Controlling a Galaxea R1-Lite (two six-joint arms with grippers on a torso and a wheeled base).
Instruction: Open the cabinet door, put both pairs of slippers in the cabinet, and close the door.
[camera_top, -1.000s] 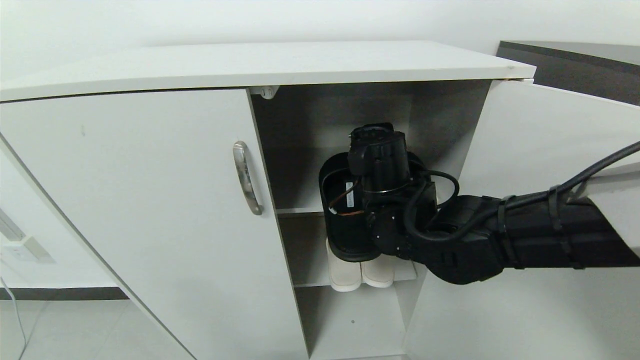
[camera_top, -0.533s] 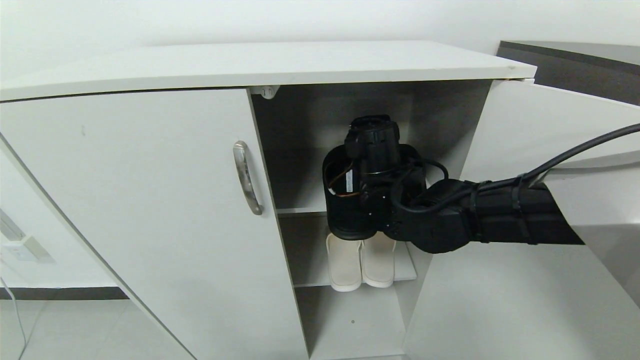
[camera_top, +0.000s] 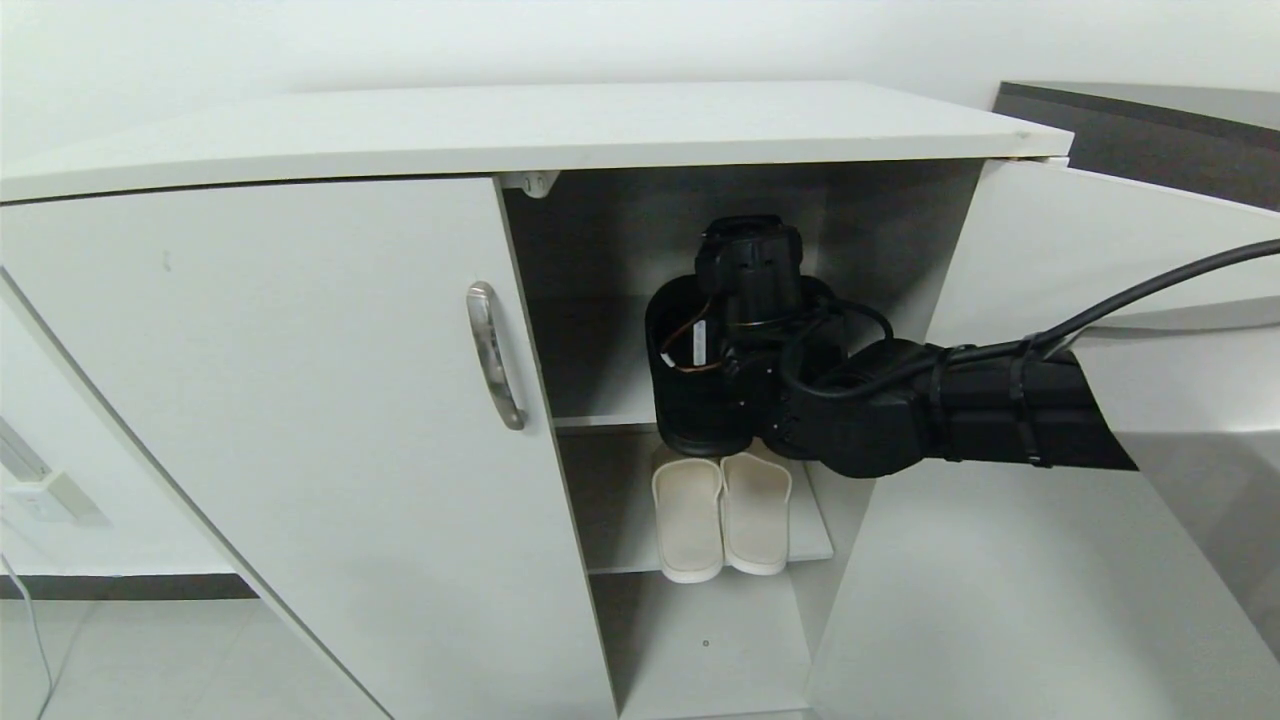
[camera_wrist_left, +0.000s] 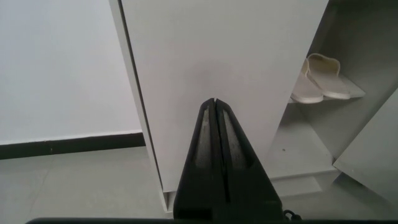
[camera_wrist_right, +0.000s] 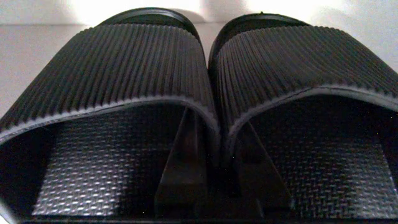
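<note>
Black ribbed slippers (camera_top: 685, 400), one pair, are held side by side at the mouth of the cabinet's (camera_top: 520, 125) upper compartment. Toes point inward, heels toward the robot. The heels hang just over the front edge of the upper shelf (camera_top: 600, 422). Whether the soles touch that shelf cannot be told.

The right gripper (camera_wrist_right: 221, 171) has the pair. One of its fingers (camera_wrist_right: 183, 165) sits inside each slipper, and the jaws are pinched narrow on the two inner walls pressed together between them. The right arm (camera_top: 950, 420) comes in from the right, in front of the open right door (camera_top: 1080, 240), with its wrist at the door opening.

White slippers (camera_top: 720, 512), the second pair, lie flat on the lower shelf (camera_top: 812, 540), directly below the black pair. The two touch along their sides, toes inward, heels near the shelf's front edge. In the left wrist view they show past the edge of the shut door.

The left door (camera_top: 250, 400) is shut, with a metal handle (camera_top: 493, 355) upright near its inner edge. The left gripper (camera_wrist_left: 214, 106) is pointed at that door, low down. Its jaws are fully together with nothing between them. Grey floor (camera_wrist_left: 74, 180) lies below it, and a dark skirting (camera_wrist_left: 68, 146) runs along the wall beside the cabinet.
</note>
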